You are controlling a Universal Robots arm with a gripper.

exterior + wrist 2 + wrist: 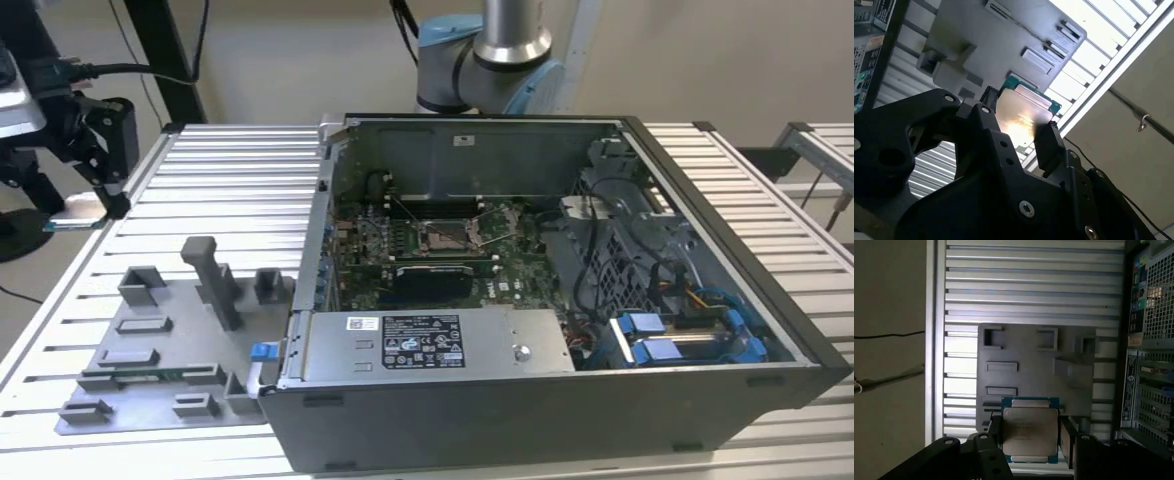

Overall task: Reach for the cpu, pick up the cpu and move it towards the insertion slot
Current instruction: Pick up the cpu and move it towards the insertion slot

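Silvery square cpu, green rim, clamped between black jaws

Second wrist view: the wrist-side portion of the cpu is hidden behind the black gripper clamping it, and glare washes out its lid markings. First wrist view: the gripper body is cut off by the picture's edge, and its fingers hide the cpu's two side edges. Exterior view: the arm is cut off at the upper edge, and the insertion slot inside the open computer case is too small to show its contacts.
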